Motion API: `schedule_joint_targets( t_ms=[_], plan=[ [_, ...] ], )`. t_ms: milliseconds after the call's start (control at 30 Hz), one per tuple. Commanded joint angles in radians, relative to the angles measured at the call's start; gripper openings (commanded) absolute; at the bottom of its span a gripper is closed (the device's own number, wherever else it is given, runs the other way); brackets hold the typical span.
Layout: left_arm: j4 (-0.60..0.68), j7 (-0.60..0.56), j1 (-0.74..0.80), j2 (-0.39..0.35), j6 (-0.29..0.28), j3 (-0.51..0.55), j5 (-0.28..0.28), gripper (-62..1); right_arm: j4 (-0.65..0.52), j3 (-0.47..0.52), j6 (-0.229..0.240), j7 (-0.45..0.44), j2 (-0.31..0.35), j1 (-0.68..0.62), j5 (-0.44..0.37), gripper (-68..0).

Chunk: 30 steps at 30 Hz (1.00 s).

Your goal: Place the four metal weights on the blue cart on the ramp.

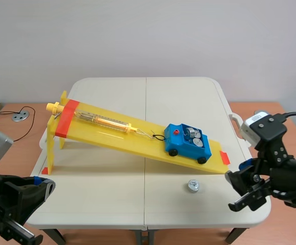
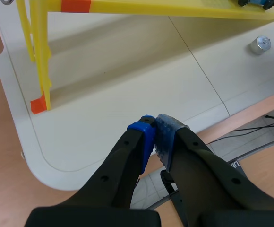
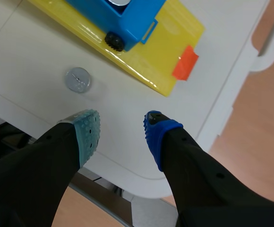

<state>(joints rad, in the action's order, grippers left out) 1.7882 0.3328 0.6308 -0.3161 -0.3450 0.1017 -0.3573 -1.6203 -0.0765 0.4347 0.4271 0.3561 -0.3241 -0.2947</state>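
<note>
A blue cart (image 1: 188, 143) sits low on the yellow ramp (image 1: 112, 132), with several metal weights (image 1: 193, 135) in its tray. One loose metal weight (image 1: 193, 185) stands on the table below the ramp's low end; it also shows ahead of my right gripper (image 3: 120, 135), slightly to one side, as a silver weight (image 3: 78, 79). That gripper is open with nothing between its fingers, over the table's front right edge. My left gripper (image 2: 153, 139) is shut on nothing above the front left edge. The cart's corner and wheel (image 3: 114, 41) show in the right wrist view.
A spring scale (image 1: 99, 121) lies up the ramp, tied to the cart by a cord. The ramp's raised end stands on yellow legs (image 2: 40, 61) at the table's left. The white table (image 1: 112, 199) has a centre seam. Cables lie on the wooden surface at the far left.
</note>
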Motion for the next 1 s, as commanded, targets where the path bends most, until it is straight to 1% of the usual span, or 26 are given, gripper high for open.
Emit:
schedule_joint_targets(
  t_ms=[0,233,400,667,800,967],
  plan=[
    [0.051,-0.096,-0.035,0.003,-0.025,0.014,-0.066,-58.0,-0.046,0.001,0.028,-0.144,0.003,0.102,-0.003,-44.0],
    [0.051,-0.096,-0.035,0.003,-0.025,0.014,-0.066,-58.0,0.092,-0.08,0.027,-0.192,-0.055,0.178,0.061,-44.0],
    [0.051,-0.096,-0.035,0.003,-0.025,0.014,-0.066,-58.0,0.168,-0.099,0.026,-0.222,-0.09,0.221,0.083,-44.0],
    [0.051,-0.096,-0.035,0.003,-0.025,0.014,-0.066,-58.0,0.242,-0.111,0.027,-0.27,-0.128,0.264,0.112,-44.4],
    [0.051,-0.097,-0.035,0.003,-0.025,0.014,-0.066,-58.0,0.266,-0.135,0.026,-0.274,-0.141,0.277,0.113,-44.4],
    [0.051,-0.097,-0.035,0.003,-0.025,0.014,-0.066,-58.0,0.297,-0.16,0.022,-0.285,-0.156,0.286,0.134,-44.4]
  ],
)
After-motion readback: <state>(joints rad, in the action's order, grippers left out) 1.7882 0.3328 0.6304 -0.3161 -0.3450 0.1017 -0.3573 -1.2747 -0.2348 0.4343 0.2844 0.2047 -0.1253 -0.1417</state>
